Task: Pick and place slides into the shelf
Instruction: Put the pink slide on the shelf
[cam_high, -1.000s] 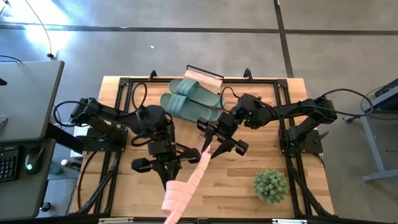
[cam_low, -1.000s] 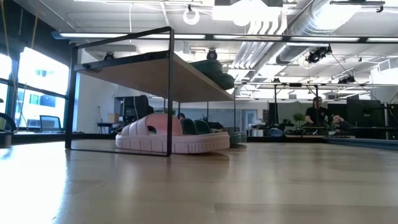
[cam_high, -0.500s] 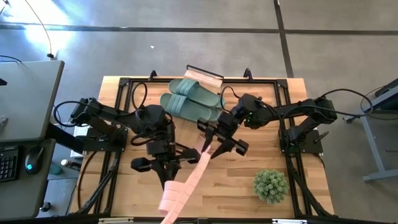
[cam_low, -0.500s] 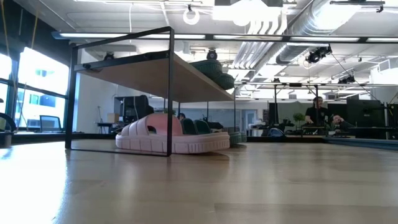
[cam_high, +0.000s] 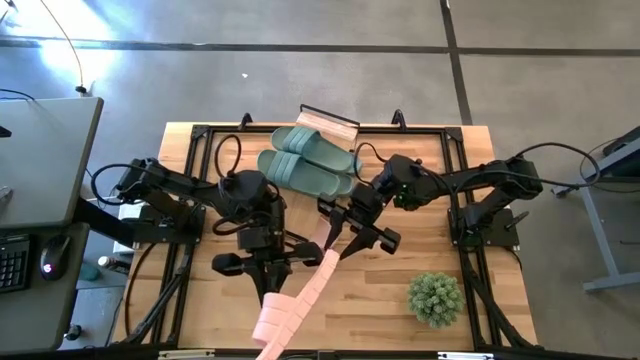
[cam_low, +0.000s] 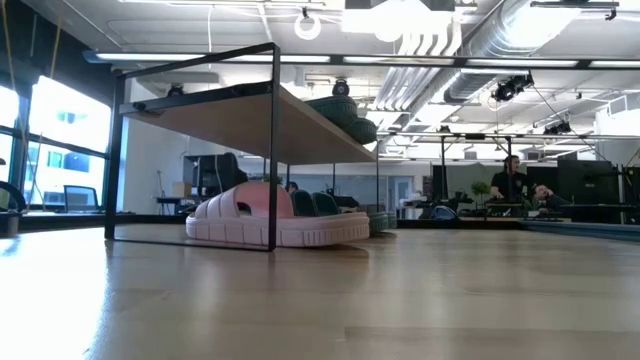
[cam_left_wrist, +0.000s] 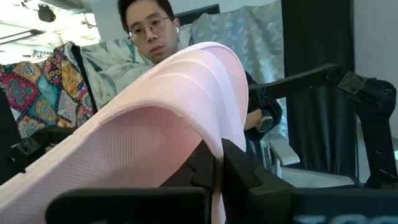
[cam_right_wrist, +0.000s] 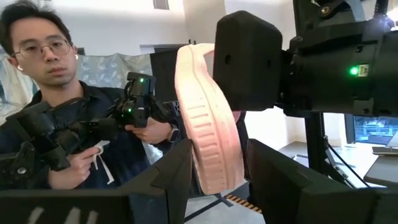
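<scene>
A pale pink slide (cam_high: 300, 295) hangs in the air over the table's near middle, slanting from the right gripper toward the near edge. My left gripper (cam_high: 275, 268) is shut on it around its middle. My right gripper (cam_high: 352, 228) stands open, with one finger on each side of the slide's far end (cam_right_wrist: 214, 168); I cannot tell whether they touch it. On top of the shelf (cam_low: 250, 120) lie green slides (cam_high: 305, 165). Under its plank another pink slide (cam_low: 270, 222) sits on its sole, with green ones behind it. My left gripper pinches the pink slide between its two fingers (cam_left_wrist: 239, 171), about halfway along it, on a thin edge (cam_left_wrist: 216, 163). The fingers lie across the slide and hide which part they have. The slide is lifted clear of the table and stands on its side, arching up past the fingers.
A small green potted plant (cam_high: 435, 298) stands at the table's near right. Black frames and cables (cam_high: 190, 215) run along both sides of the table. A person (cam_right_wrist: 56, 112) sits beyond the table holding hand controllers. Bare wood lies at the near left.
</scene>
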